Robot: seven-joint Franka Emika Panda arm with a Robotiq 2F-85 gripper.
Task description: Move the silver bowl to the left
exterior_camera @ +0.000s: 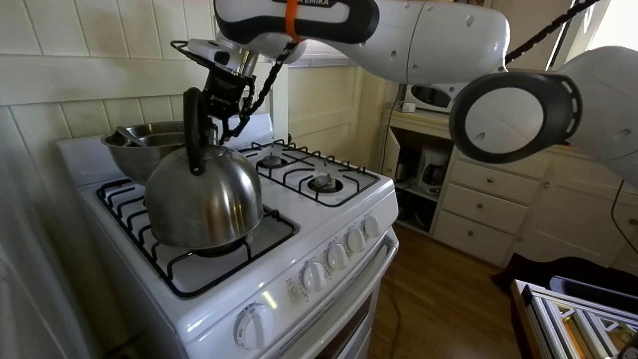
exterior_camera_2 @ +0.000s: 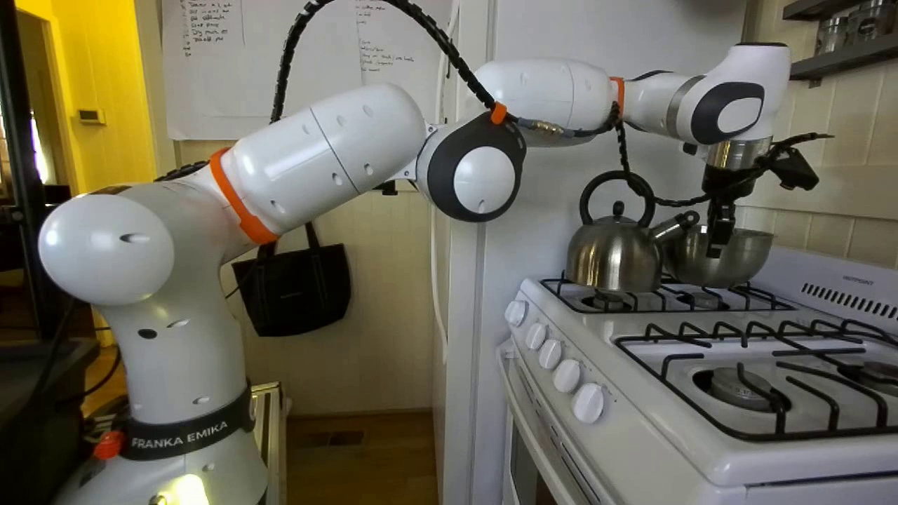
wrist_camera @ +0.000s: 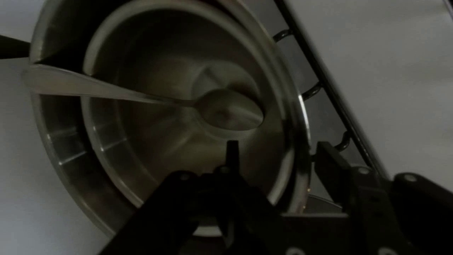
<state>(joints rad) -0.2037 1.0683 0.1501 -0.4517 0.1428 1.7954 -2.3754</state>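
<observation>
Exterior view: close above front corner of stove worktop [exterior_camera: 299, 209], by kettle [exterior_camera: 203, 204], facing drawers [exterior_camera: 463, 203]. Exterior view: off opposite front corner, farther from kettle, robot base [exterior_camera_2: 179, 382] included, facing along front edge. Wrist view: close over back corner, facing down into nested bowls [wrist_camera: 116, 152]. Both exterior views share kettle, bowls.

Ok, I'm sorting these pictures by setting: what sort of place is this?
Most likely a home kitchen: there's a white gas stove, a steel kettle standing on it, and a bank of drawers nearby.
</observation>
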